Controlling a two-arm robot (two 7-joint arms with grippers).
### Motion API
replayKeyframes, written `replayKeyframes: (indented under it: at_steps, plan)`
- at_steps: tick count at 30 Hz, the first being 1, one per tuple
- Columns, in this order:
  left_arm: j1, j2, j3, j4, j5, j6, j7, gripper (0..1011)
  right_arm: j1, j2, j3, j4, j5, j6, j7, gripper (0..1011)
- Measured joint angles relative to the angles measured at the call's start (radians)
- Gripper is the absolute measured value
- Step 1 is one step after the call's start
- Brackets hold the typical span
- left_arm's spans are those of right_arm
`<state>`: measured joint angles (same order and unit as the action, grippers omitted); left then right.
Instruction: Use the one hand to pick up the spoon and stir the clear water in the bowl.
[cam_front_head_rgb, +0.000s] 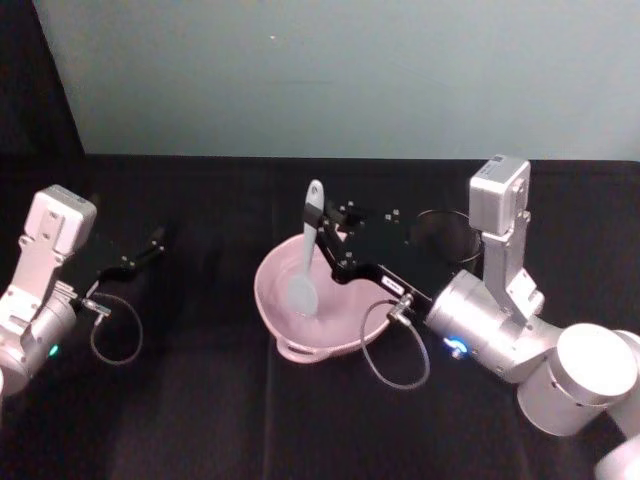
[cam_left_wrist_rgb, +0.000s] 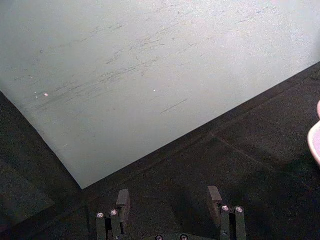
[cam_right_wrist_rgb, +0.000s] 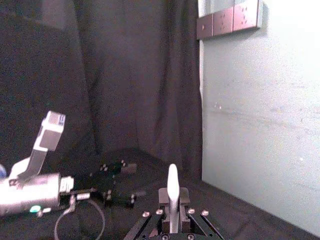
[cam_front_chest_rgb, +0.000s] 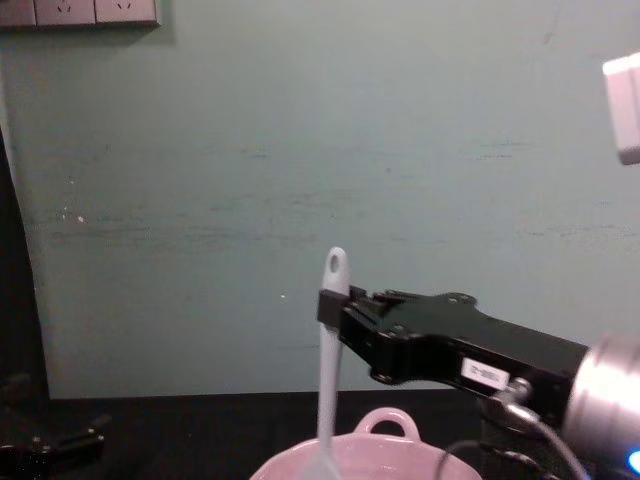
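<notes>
Over the far side of the bowl (cam_front_head_rgb: 262, 280), reaching in from the right: the right gripper (cam_front_head_rgb: 322, 232), clenched on the spoon (cam_front_head_rgb: 305, 270) high on its handle, just under the oval hole. Held near upright, probably to let the flat head hang straight below the grip into the bowl, with the black gripper clear of the rim and dry. Head down inside the bowl, below and slightly nearer than the grip, in or just at the water (cam_front_head_rgb: 318, 312); cannot tell how deep. Gripped near the top, likely for a wide sweep from small wrist moves. Judged ready to stir or already stirring. Well off to the left of the right gripper, apart from bowl and spoon: the left gripper (cam_left_wrist_rgb: 169, 197), parked low over the black table (cam_front_head_rgb: 200, 400), spread wide on nothing.
</notes>
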<state>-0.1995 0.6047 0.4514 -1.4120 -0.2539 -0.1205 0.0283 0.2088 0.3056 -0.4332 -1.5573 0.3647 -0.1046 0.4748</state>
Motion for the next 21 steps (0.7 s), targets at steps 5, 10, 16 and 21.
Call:
replayKeyframes:
  at_steps: [5, 10, 16, 21]
  plan:
    - [0.0, 0.0, 0.0, 0.0, 0.0, 0.0, 0.0, 1011, 0.038, -0.052, -0.014, 0.062, -0.026, -0.048, -0.038, 111]
    - [0.0, 0.0, 0.0, 0.0, 0.0, 0.0, 0.0, 1011, 0.069, -0.082, -0.012, 0.119, -0.073, -0.079, -0.081, 110]
    - [0.0, 0.0, 0.0, 0.0, 0.0, 0.0, 0.0, 1011, 0.097, -0.103, 0.016, 0.181, -0.133, -0.106, -0.139, 110]
    - [0.0, 0.0, 0.0, 0.0, 0.0, 0.0, 0.0, 1011, 0.098, -0.091, 0.045, 0.175, -0.154, -0.09, -0.155, 110]
